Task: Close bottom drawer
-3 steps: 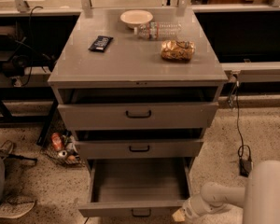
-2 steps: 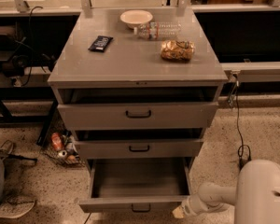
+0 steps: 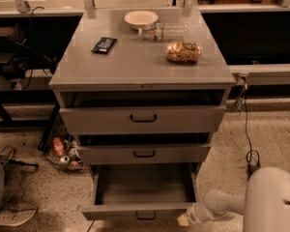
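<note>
- Speckled floor [image 3: 275, 144] was seen around the grey cabinet [image 3: 145, 87]; bottom drawer [image 3: 135, 210] was found pulled out.
- gripper [image 3: 183, 220] was positioned just beside its front's right corner; grip state could not be told.

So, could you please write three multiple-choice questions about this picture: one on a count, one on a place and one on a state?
1. How many drawers has the grey cabinet?
A) three B) two C) four
2. Where is the hand?
A) on top of the cabinet B) low, near the right end of the bottom drawer front C) behind the cabinet
3. How is the bottom drawer?
A) shut flush B) taken out C) pulled far out, inside showing

Answers: 1 A, three fronts with handles are stacked. 2 B, the hand sits close to the floor by that corner. 3 C, its front stands well ahead of the other two.
</note>
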### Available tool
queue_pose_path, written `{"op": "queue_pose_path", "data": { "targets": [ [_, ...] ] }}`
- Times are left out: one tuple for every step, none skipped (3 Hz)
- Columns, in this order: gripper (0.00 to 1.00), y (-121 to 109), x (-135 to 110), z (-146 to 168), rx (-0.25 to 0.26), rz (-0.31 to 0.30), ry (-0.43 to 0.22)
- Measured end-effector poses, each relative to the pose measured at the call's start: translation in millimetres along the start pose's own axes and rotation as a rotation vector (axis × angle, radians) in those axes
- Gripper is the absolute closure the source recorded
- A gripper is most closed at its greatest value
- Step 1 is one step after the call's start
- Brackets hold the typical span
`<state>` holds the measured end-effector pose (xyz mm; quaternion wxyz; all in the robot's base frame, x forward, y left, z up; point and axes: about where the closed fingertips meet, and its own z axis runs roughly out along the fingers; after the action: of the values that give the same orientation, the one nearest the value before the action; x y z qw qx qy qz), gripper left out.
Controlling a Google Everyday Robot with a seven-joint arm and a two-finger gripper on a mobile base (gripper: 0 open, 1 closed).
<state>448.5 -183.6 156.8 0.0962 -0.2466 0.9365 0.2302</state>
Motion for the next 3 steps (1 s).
{"op": "queue_pose_path", "data": {
  "targets": [
    [1.0,-2.4,-15.9,17.7,0.041,-0.031,-0.043],
    [1.0,-5.1,-21.9,21.5,0.06,-0.039,-0.06],
    [1.0,-13.0,-54.1,20.5,0.098,-0.061,-0.159]
  ]
}}
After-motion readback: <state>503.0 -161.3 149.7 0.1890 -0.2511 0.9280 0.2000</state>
